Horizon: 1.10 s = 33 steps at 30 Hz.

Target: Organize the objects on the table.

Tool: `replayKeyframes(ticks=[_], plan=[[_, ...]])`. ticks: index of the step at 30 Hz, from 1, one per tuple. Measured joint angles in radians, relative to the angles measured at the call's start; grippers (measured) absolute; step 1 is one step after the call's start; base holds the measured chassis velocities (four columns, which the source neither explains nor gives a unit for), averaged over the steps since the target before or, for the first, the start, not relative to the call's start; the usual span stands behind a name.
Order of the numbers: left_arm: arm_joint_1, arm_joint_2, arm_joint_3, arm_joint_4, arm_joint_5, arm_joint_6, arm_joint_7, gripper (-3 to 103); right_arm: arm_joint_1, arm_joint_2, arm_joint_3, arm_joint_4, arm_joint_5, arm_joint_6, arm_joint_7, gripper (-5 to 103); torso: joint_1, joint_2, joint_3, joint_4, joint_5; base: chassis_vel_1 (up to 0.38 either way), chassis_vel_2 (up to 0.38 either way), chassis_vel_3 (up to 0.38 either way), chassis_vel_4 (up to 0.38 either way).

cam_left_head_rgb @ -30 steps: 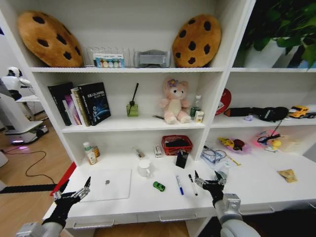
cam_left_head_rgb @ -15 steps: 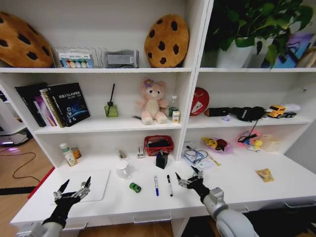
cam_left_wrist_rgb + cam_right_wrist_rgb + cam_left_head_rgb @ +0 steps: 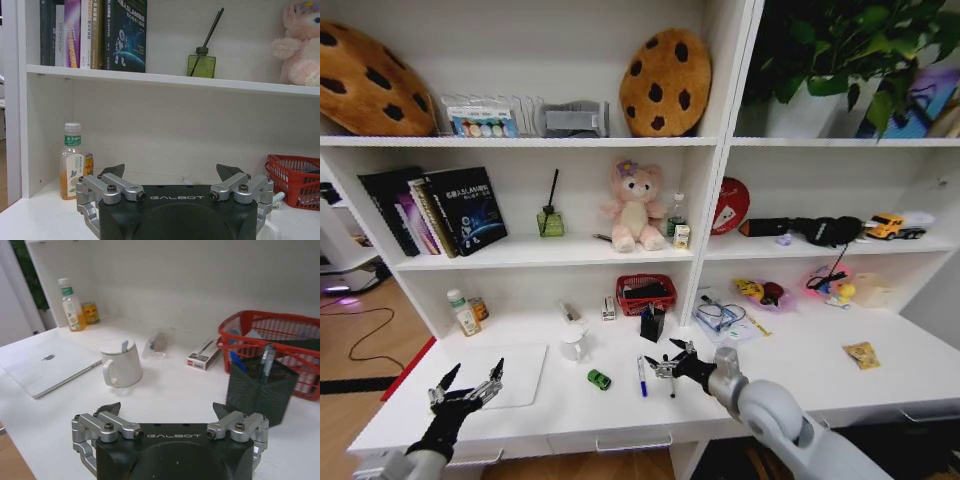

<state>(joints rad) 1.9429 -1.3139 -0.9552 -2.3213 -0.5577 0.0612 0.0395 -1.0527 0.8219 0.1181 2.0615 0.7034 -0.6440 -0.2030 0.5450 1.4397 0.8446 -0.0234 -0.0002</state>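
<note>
The long white table (image 3: pixel 840 385) is stretching across the lower half of the head view, joined to the tall white shelf unit (image 3: pixel 720 150) that is rising up the middle of the frame. A silver laptop (image 3: pixel 520 372) is lying closed at the lower left of the table, and in the right wrist view it (image 3: pixel 47 364) is sitting at the left edge beside a white lidded mug (image 3: pixel 121 367). The right gripper (image 3: pixel 670 365) is reaching in from the lower right to the lower centre of the head view, its fingers spread wide with nothing between them, hovering well above the table, in line with a black marker and a blue pen (image 3: pixel 642 377) that is lying on the tabletop. The left gripper (image 3: pixel 468 388) is waiting at the lower left corner over the near edge of the laptop, its fingers also spread apart and gripping nothing. A red basket (image 3: pixel 646 293) is standing at the back of the table, with a dark pen holder (image 3: pixel 652 323) just in front of it. A yellow snack packet (image 3: pixel 862 354) is lying well apart at the right. A tiny green item (image 3: pixel 599 379) is resting between the mug and the pen.
</note>
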Motion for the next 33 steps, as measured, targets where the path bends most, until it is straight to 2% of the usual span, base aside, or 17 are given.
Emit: replayKeyframes(ticks=[4,5,7,10,12,15,17,18,20,23,25,33], plan=[[0.0,0.0,0.0,0.0,0.0,0.0,0.0,100,0.129,0.055,-0.118,-0.122,-0.048,-0.024,-0.052,100,0.0,0.0,0.0,0.0,0.0006,0.0,0.0,0.0,0.0],[0.0,0.0,0.0,0.0,0.0,0.0,0.0,100,0.129,0.055,-0.118,-0.122,-0.048,-0.024,-0.052,100,0.0,0.0,0.0,0.0,0.0006,0.0,0.0,0.0,0.0],[0.0,0.0,0.0,0.0,0.0,0.0,0.0,100,0.215,0.087,-0.183,-0.166,-0.067,-0.079,-0.105,100,0.0,0.0,0.0,0.0,0.0001,0.0,0.0,0.0,0.0],[0.0,0.0,0.0,0.0,0.0,0.0,0.0,100,0.252,0.099,-0.216,-0.176,-0.067,-0.091,-0.112,100,0.0,0.0,0.0,-0.0002,0.0001,0.0,0.0,0.0,0.0],[0.0,0.0,0.0,0.0,0.0,0.0,0.0,100,0.327,0.132,-0.291,-0.199,-0.074,-0.098,-0.127,100,0.0,0.0,0.0,0.0001,-0.0001,0.0,0.0,0.0,0.0],[0.0,0.0,0.0,0.0,0.0,0.0,0.0,100,0.357,0.153,-0.333,-0.212,-0.078,-0.098,-0.121,100,0.0,0.0,0.0,0.0001,-0.0001,0.0,0.0,0.0,0.0],[0.0,0.0,0.0,0.0,0.0,0.0,0.0,100,0.387,0.198,-0.407,-0.238,-0.08,-0.098,-0.059,100,0.0,0.0,0.0,0.0,-0.0001,0.0,0.0,0.0,0.0],[0.0,0.0,0.0,0.0,0.0,0.0,0.0,100,0.387,0.198,-0.407,-0.238,-0.08,-0.098,-0.059,100,0.0,0.0,0.0,0.0,-0.0001,0.0,0.0,0.0,0.0],[0.0,0.0,0.0,0.0,0.0,0.0,0.0,100,0.396,0.243,-0.474,-0.261,-0.075,-0.098,0.032,100,0.0,0.0,0.0,0.0001,0.0001,0.0,0.0,0.0,0.0],[0.0,0.0,0.0,0.0,0.0,0.0,0.0,100,0.395,0.252,-0.491,-0.264,-0.075,-0.097,0.056,100,0.0,0.0,0.0,0.0,0.0,0.0,0.0,0.0,0.0],[0.0,0.0,0.0,0.0,0.0,0.0,0.0,100,0.385,0.273,-0.528,-0.269,-0.075,-0.096,0.147,100,0.0,0.0,0.0,0.0,0.0001,0.0,0.0,0.0,0.0],[0.0,0.0,0.0,0.0,0.0,0.0,0.0,100,0.356,0.274,-0.538,-0.27,-0.076,-0.095,0.207,100,0.0,0.0,0.0,-0.0001,0.0001,0.0,0.0,0.0,0.0]])
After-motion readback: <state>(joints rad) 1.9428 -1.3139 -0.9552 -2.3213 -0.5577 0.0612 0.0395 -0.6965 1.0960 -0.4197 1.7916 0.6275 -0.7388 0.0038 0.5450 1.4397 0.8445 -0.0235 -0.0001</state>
